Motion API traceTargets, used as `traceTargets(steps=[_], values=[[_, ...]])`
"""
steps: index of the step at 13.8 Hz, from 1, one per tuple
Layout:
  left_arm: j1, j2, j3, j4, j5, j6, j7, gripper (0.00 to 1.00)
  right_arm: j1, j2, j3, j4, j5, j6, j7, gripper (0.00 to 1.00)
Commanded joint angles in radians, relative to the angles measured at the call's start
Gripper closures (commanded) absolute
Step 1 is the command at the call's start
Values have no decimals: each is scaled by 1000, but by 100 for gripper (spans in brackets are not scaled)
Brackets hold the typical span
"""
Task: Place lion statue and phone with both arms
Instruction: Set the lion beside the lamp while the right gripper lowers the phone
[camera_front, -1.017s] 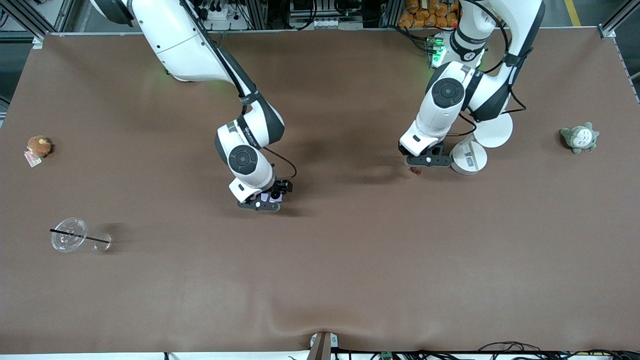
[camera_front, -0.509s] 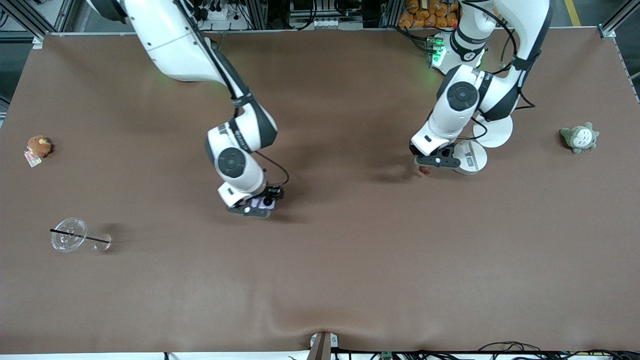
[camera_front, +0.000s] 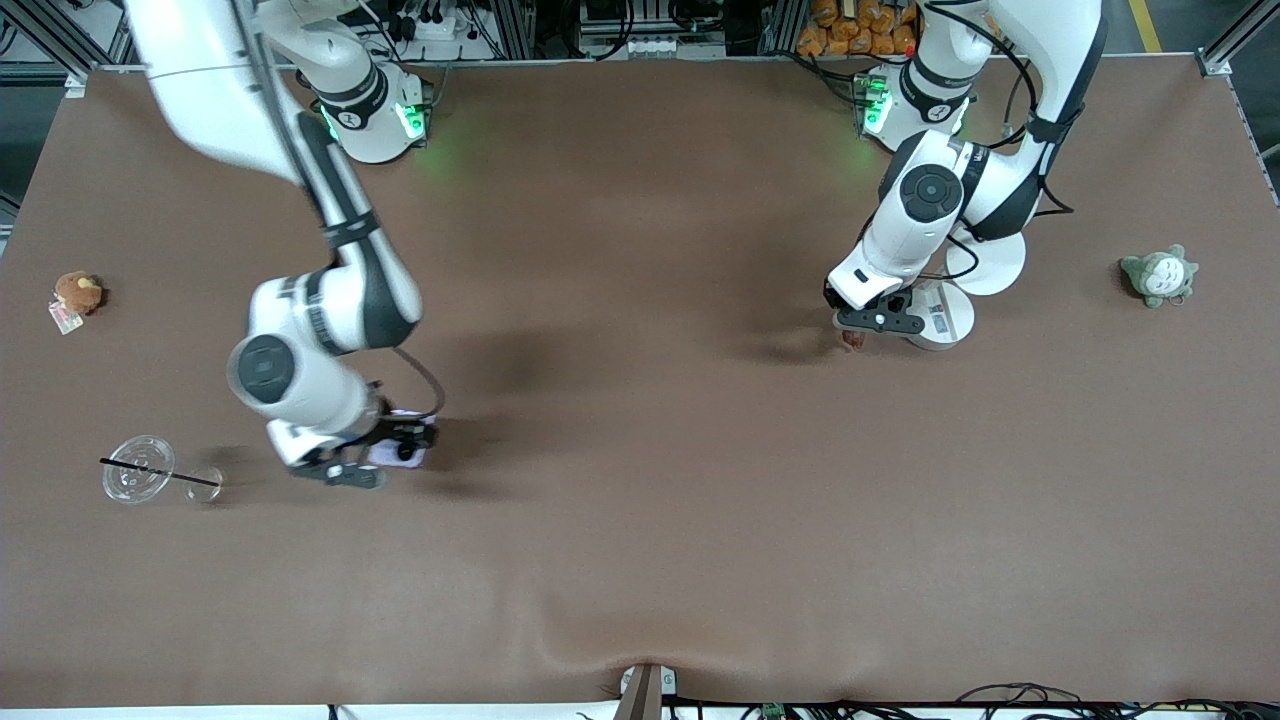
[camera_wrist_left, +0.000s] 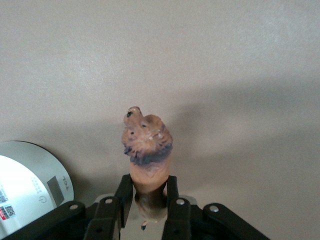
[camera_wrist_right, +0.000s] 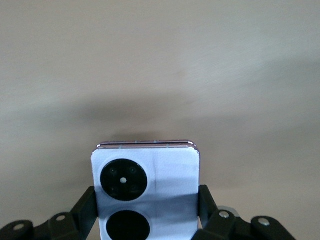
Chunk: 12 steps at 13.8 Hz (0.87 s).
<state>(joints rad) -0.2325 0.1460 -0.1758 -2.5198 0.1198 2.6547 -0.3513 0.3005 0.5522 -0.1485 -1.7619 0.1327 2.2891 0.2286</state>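
My left gripper (camera_front: 862, 330) is shut on the lion statue (camera_front: 852, 339), a tiny orange-brown figurine with a darker head. It hangs just over the brown table beside a white disc. In the left wrist view the lion statue (camera_wrist_left: 147, 150) stands out between my left gripper's (camera_wrist_left: 148, 197) two black fingers. My right gripper (camera_front: 385, 462) is shut on the pale lavender phone (camera_front: 397, 452), over the table near the clear cup. In the right wrist view the phone (camera_wrist_right: 146, 187) shows its two black camera circles, clamped in my right gripper (camera_wrist_right: 146, 210).
A clear plastic cup with a black straw (camera_front: 150, 476) lies toward the right arm's end. A round brown plush (camera_front: 76, 293) sits near that table edge. Two white discs (camera_front: 945, 315) lie beside the left gripper. A grey-green plush (camera_front: 1158, 275) sits toward the left arm's end.
My right arm has swung the phone from the table's middle toward the right arm's end, close to the clear cup. My left gripper has shifted slightly toward the white disc with the lion statue.
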Motion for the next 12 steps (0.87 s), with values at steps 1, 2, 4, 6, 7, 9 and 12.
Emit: traceTargets(steps=[1, 2, 4, 6, 7, 9, 12], values=[[19, 36, -2, -16, 20, 76, 9, 97, -95, 32, 13, 39, -44, -2, -122, 80], [34, 43, -4, -14, 20, 80, 17, 94, -119, 52, 14, 53, -50, 0, -162, 80], [45, 44, -4, -11, 20, 79, 66, 36, -144, 87, 14, 78, -56, 1, -198, 79], [100, 27, -7, -7, 20, 73, 115, 0, -181, 107, 14, 78, -70, 47, -203, 79], [111, 12, -7, -4, 20, 70, 142, 0, -196, 116, 15, 76, -70, 65, -224, 79], [113, -5, -11, 15, 18, 38, 163, 0, -222, 127, 14, 78, -71, 73, -271, 79], [113, -13, -65, 90, 4, -76, 157, 0, -248, 146, 15, 78, -73, 104, -307, 78]])
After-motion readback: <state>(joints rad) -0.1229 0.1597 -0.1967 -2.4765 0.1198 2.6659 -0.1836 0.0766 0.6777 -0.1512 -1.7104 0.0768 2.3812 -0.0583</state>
